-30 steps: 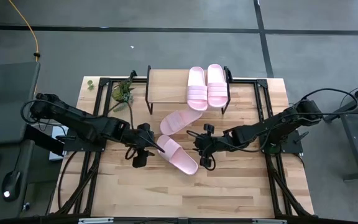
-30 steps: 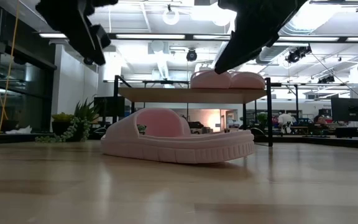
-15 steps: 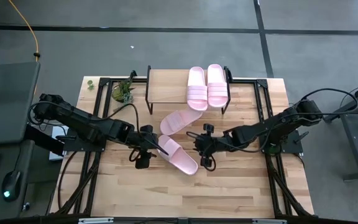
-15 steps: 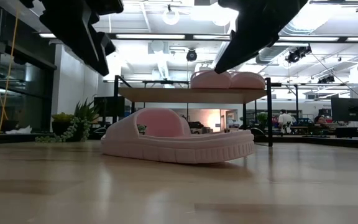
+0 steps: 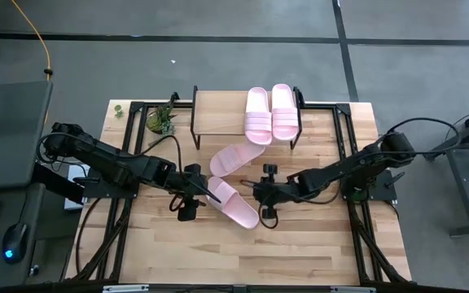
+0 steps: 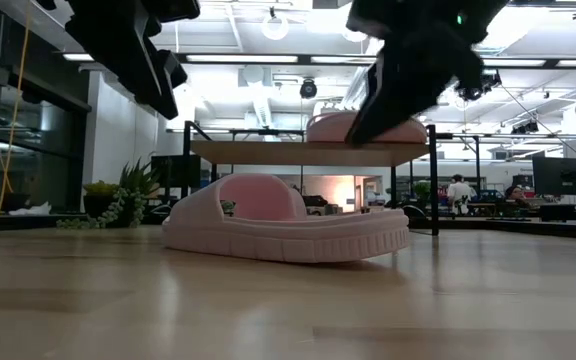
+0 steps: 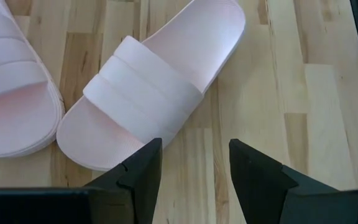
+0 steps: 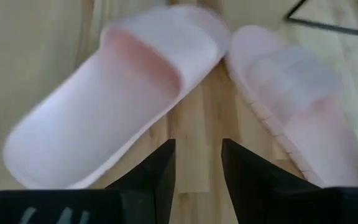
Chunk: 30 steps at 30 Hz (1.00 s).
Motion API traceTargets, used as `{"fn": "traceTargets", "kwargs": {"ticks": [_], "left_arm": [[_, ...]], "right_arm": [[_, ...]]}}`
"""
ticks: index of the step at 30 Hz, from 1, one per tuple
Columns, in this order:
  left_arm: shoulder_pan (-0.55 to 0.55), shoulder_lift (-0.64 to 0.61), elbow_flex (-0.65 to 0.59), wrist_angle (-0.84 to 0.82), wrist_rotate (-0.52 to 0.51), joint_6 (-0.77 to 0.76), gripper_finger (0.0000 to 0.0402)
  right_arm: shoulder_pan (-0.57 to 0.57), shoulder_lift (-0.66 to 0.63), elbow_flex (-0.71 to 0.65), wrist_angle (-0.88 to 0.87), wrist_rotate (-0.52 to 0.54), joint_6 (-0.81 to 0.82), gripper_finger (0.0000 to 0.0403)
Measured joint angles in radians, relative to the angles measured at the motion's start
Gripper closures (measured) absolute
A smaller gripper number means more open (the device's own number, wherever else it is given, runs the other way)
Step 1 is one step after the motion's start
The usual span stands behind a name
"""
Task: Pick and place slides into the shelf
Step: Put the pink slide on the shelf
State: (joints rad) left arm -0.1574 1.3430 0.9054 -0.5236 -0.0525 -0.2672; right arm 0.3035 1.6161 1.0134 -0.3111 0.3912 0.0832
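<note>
Two pale pink slides lie side by side, soles down, on the right part of the shelf's wooden top. Two more lie on the table in front of it: a far one and a near one, which also shows in the low view. My left gripper hovers open at the near slide's left end. My right gripper hovers open at its right end. Both point slantwise down and touch nothing.
A small green plant stands left of the shelf at the table's far left. Black frame bars run along the table's sides. Bare wood lies between the near slide and the table's near edge.
My right gripper has sunk a little toward the near slide and rolled about its own pointing line. The slides have stayed where they were.
</note>
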Motion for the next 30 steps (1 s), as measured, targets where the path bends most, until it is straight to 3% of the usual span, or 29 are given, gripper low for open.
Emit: {"fn": "traceTargets", "kwargs": {"ticks": [9,21,30], "left_arm": [[0.0,0.0,0.0,0.0,0.001,0.0,0.0231],[0.0,0.0,0.0,0.0,0.002,0.0,0.0231],[0.0,0.0,0.0,0.005,0.002,0.0,0.0232]], "right_arm": [[-0.015,0.075,0.0,0.195,0.068,-0.182,0.0283],[-0.023,0.078,0.0,0.232,0.051,-0.189,0.0283],[-0.046,0.173,0.0,0.33,0.03,-0.256,0.0283]]}}
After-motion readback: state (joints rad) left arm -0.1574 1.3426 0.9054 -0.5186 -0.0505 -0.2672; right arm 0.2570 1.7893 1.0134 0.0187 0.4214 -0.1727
